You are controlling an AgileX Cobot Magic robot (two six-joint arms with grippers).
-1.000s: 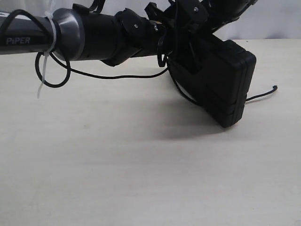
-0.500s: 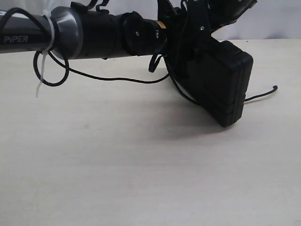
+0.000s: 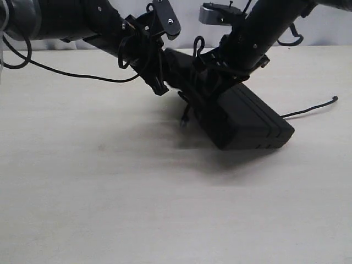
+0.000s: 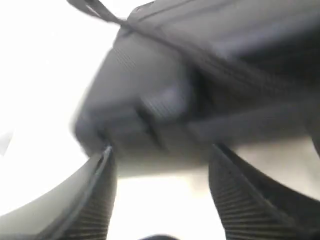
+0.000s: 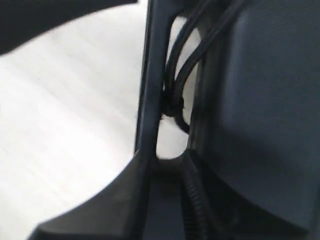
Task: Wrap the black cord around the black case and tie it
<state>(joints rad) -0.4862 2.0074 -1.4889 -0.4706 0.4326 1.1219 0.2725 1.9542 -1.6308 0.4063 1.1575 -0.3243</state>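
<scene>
The right tool [image 3: 217,74] grips the case [image 3: 247,118] by its upper end, tilted on one edge, probably so the cord [image 3: 308,111] can pass underneath. The left tool [image 4: 160,170] gapes empty beside it.

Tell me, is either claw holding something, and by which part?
The right gripper holds the black case by its raised handle end. The left gripper is open and holds nothing; the case sits just ahead of its fingers.

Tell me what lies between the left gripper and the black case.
The black cord, which runs across in front of the case in the left wrist view; the left gripper, jaws open, sits right at the black case, with only pale table showing between the jaws.
</scene>
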